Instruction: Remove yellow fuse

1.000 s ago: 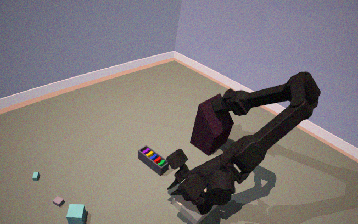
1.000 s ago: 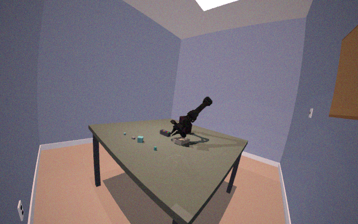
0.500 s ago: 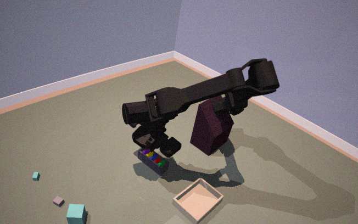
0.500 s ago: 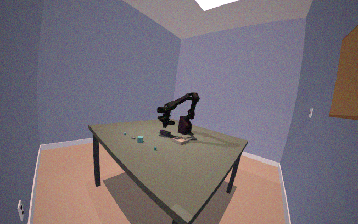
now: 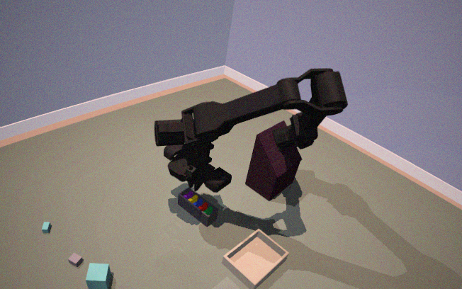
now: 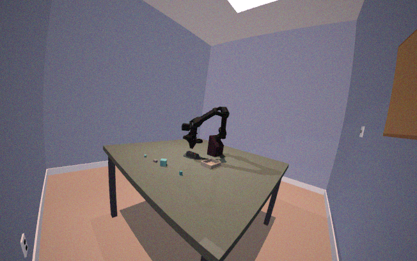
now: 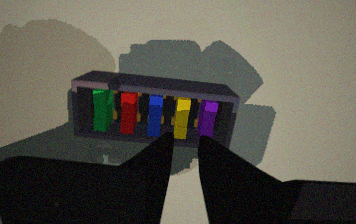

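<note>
The yellow fuse (image 5: pixel 193 199) (image 7: pixel 182 117) sits in the dark fuse block (image 5: pixel 193 211) (image 6: pixel 192 155) (image 7: pixel 150 86), between the blue fuse (image 7: pixel 155 116) and the purple fuse (image 7: pixel 208 117). The red fuse (image 7: pixel 129 114) and green fuse (image 7: pixel 103 112) also sit in the block. My gripper (image 5: pixel 194 188) (image 6: pixel 192 147) (image 7: pixel 185 141) is open by a narrow gap with nothing between the fingertips. It points down above the block. In the wrist view the tips appear at the block's lower edge, near the yellow and purple fuses. The tray (image 5: pixel 238 270) (image 6: pixel 206 166) is empty.
The dark arm base (image 5: pixel 271 159) (image 6: pixel 215 146) stands behind the block and tray. A large cyan cube (image 5: pixel 98 275) (image 6: pixel 163 162), a small pink block (image 5: pixel 75 259) and a small cyan block (image 5: pixel 46 227) lie off to the left. Another small cyan block (image 6: pixel 181 173) lies nearer the front.
</note>
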`<state>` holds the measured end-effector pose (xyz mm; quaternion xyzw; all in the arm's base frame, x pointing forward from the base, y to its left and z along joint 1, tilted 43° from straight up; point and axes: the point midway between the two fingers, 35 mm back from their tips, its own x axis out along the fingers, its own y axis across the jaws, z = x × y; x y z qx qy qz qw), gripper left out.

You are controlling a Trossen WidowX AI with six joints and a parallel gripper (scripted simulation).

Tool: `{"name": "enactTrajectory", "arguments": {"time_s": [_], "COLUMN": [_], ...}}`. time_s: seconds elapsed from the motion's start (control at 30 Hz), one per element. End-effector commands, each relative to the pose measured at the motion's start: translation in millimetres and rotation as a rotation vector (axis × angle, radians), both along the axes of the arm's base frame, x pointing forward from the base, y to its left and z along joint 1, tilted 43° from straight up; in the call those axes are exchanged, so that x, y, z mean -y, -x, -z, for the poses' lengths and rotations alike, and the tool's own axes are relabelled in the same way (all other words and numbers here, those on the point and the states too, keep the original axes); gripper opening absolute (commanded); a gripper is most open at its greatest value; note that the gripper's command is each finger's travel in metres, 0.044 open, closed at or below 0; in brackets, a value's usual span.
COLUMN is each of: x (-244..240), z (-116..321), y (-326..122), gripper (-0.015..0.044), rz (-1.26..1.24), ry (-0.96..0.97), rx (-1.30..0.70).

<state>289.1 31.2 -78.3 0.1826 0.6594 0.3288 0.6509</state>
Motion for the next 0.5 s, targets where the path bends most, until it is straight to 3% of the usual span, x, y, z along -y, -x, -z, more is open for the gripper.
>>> {"name": "enactTrajectory", "arguments": {"time_s": [0.0,0.47], "x": [-3.5,-13.0], "z": [4.5,14.5], "y": [1.8,3.0], "gripper": [0.0070,0.0070], "rz": [-0.002,-0.001], "ry": [-0.008,-0.009], "rx": [-0.006,-0.006]}}
